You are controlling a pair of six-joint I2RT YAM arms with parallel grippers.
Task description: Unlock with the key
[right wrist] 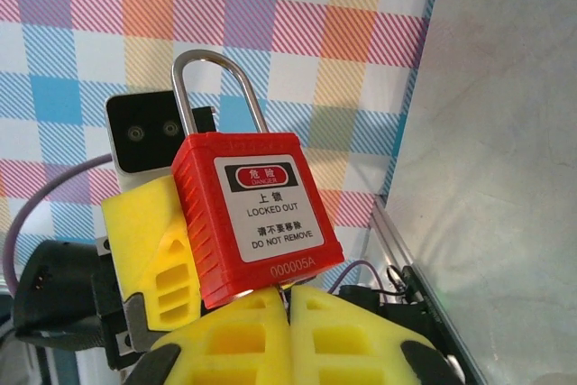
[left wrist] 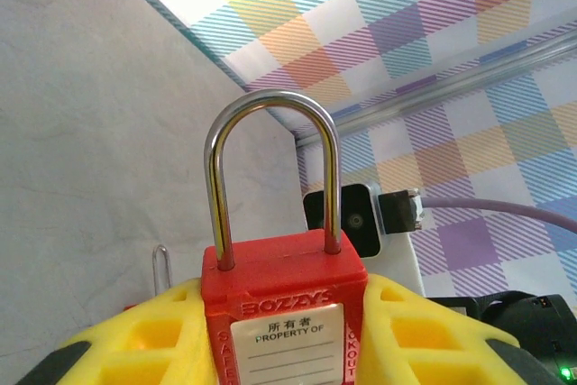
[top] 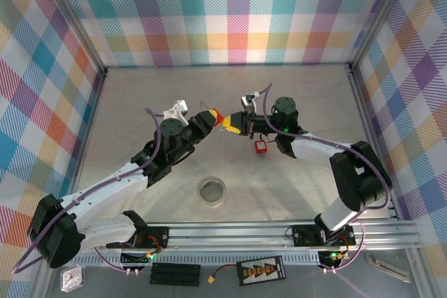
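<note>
Two grippers meet in the middle of the top view. On the left side, the left gripper [top: 215, 118] has its yellow fingers [left wrist: 153, 344] part closed on the sides of the red padlock [left wrist: 284, 313], holding it off the table [top: 140, 102]. In the left wrist view the shackle [left wrist: 270, 169] stands in the centre of the frame with both legs down in the body, so I read the lock as not yet open. Further right, the right gripper [right wrist: 290, 313] sits against the padlock's underside, fingers pressed together with no gap. They pinch a sliver of metal that I take to be the key [right wrist: 285, 291]. A second red padlock [top: 262, 146] sits just below that gripper. By my reckoning, pick-up and lining up are done. I cannot tell how deep the key sits. Turning it and freeing the shackle remain.
</note>
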